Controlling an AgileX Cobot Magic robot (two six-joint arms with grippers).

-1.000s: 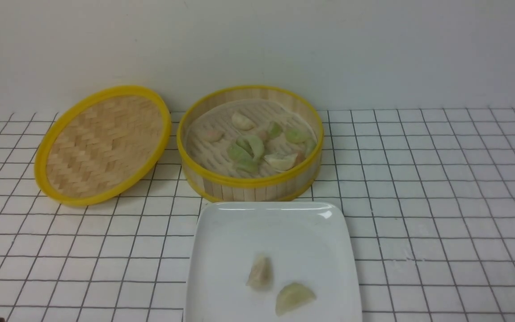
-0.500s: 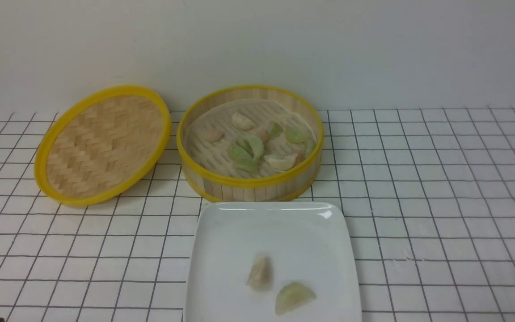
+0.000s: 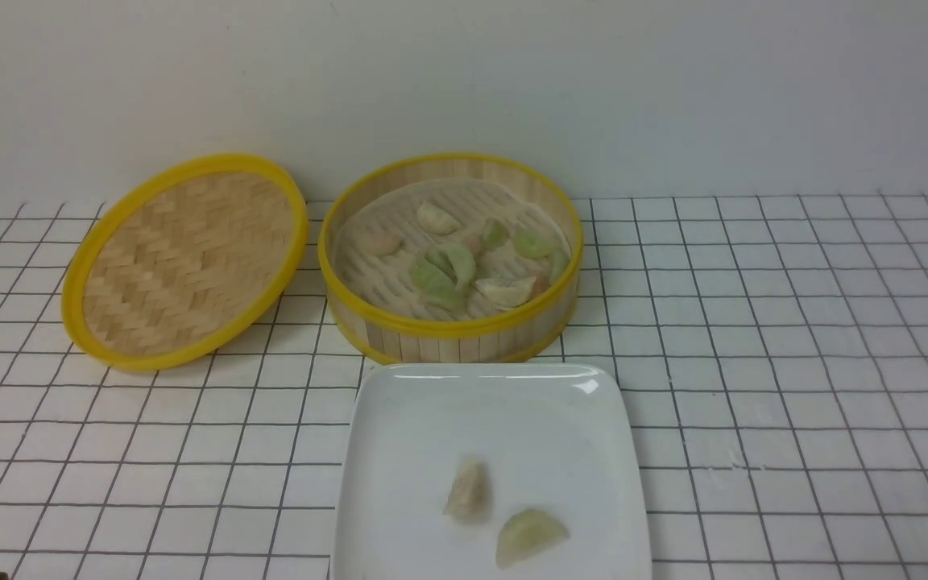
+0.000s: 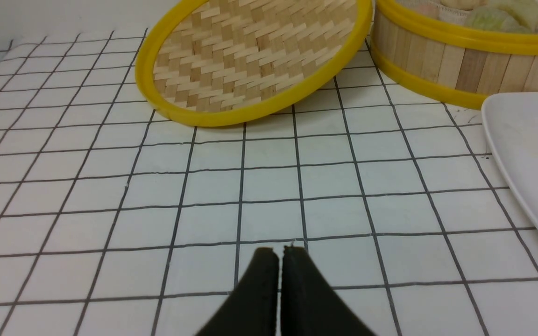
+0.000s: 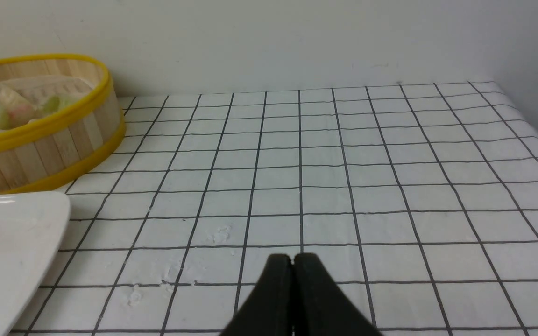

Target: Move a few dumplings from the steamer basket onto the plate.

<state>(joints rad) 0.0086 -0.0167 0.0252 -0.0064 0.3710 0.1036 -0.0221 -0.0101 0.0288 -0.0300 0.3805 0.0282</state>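
Hovering low over the checked tablecloth [image 4: 269, 186], the left gripper [image 4: 278, 252] has its two black fingers pressed together with nothing between them. Past its tips lies the woven lid [image 4: 255, 56], tilted, with its far edge leaning against the back wall; a corner of the plate [image 4: 530, 140] shows to one side.

The right gripper [image 5: 292, 259] is likewise closed and empty, its fingers meeting tip to tip over bare cloth well to the right of the plate [image 5: 12, 233] and the basket [image 5: 63, 135].

From the front, the basket [image 3: 452, 330] sits at the middle of the table toward the back wall, holding a loose cluster of green and pale dumplings [image 3: 456, 266] on its slatted floor. The lid [image 3: 182, 258] rests to its left. The white plate [image 3: 399, 419] lies just in front of the basket, nearly touching it, and carries two dumplings side by side near its front edge: a beige one [image 3: 468, 490] and a greenish one [image 3: 530, 535].
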